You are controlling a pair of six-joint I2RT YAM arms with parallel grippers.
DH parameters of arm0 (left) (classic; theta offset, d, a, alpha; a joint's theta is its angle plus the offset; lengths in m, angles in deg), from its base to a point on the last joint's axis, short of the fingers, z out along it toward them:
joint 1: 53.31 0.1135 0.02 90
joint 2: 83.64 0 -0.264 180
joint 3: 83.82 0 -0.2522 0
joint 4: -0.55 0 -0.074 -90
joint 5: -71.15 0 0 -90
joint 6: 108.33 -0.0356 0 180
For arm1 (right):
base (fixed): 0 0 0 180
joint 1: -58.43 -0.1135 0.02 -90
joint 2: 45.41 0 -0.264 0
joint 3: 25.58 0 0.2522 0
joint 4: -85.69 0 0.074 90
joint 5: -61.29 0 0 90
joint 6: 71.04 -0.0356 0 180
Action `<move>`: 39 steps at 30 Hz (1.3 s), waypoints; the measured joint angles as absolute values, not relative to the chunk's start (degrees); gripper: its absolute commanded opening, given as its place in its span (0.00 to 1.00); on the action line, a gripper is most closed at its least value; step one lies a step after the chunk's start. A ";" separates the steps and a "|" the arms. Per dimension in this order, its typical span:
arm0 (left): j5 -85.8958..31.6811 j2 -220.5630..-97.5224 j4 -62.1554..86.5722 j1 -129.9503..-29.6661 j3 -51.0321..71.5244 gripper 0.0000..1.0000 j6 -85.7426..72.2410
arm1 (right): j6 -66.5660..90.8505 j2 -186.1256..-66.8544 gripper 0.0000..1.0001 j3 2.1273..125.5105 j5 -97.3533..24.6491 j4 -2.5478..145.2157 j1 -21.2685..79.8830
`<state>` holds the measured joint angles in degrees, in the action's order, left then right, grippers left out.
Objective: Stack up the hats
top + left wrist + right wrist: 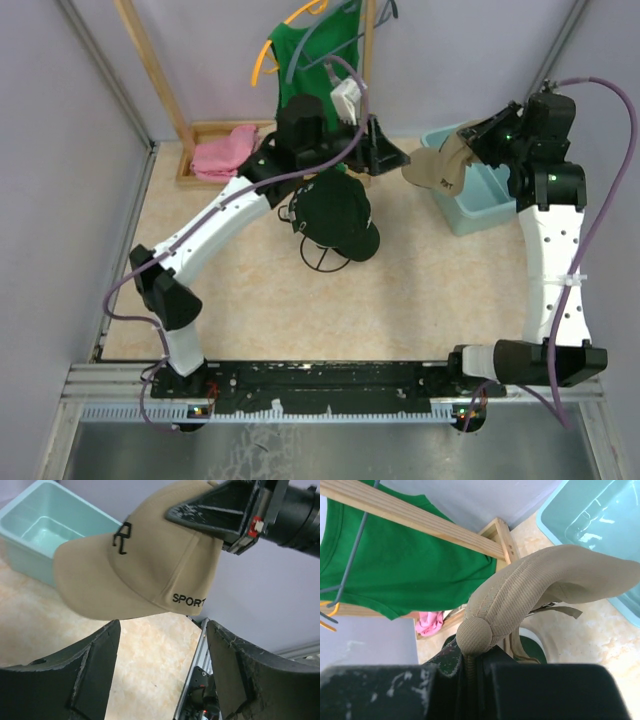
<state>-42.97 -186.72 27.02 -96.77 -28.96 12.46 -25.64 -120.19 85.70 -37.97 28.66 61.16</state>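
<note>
Tan fabric baseball cap with dark lettering (135,565): aloft near teal plastic bin (30,525), crown pinched in closed right pincer (470,662), facing gaping, empty left pincer (162,630), apparently for handover toward black fabric caps (335,215) on the tabletop (420,290).

- One tan cap (437,168) with dark lettering.
- One pile of black caps (335,212); I can't tell how many are in it.
- One wire stand (322,258).
- One teal bin (478,200).
- One green shirt (315,60) and one orange hanger (263,52).
- One pink cloth (225,152).
- Two robot arms: left arm (215,228), right arm (548,250).
</note>
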 measured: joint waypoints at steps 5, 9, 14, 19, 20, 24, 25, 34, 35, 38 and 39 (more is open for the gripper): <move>-39.93 -190.18 25.84 -102.13 -30.90 0.85 6.51 | -28.05 -121.05 0.00 87.58 -36.92 27.51 60.54; -37.96 -190.53 24.79 -104.14 -31.16 0.85 2.53 | -29.60 -121.74 0.00 88.45 -37.66 27.64 60.41; -34.64 -189.13 22.74 -105.12 -27.73 0.89 -1.47 | -31.72 -122.60 0.00 88.45 -40.90 28.12 60.46; -37.85 -182.09 14.63 -101.40 -11.19 0.89 9.42 | -35.65 -120.52 0.00 82.31 -47.50 37.76 62.12; -38.57 -180.91 12.64 -99.61 -8.30 0.89 12.74 | -36.33 -120.00 0.00 81.18 -48.72 39.05 62.66; -40.41 -178.62 4.20 -92.60 -1.96 0.89 26.16 | -37.38 -119.01 0.00 79.51 -52.68 43.77 63.56; -40.76 -178.33 2.15 -91.20 -1.15 0.89 29.24 | -37.69 -118.71 0.00 79.06 -53.75 45.65 63.60; -50.24 -178.99 -13.74 -85.41 -0.37 0.89 50.77 | -39.70 -117.61 0.00 77.79 -65.88 60.88 63.78; -51.29 -179.38 -14.75 -85.08 -0.35 0.90 52.08 | -39.94 -117.61 0.00 77.79 -66.93 62.00 63.82; -53.78 -180.63 -16.82 -83.90 -0.35 0.90 55.58 | -41.23 -117.66 0.00 77.81 -70.45 65.58 63.89; -54.46 -180.91 -17.13 -83.46 -0.35 0.90 56.52 | -41.51 -117.74 0.00 77.85 -71.63 66.45 63.87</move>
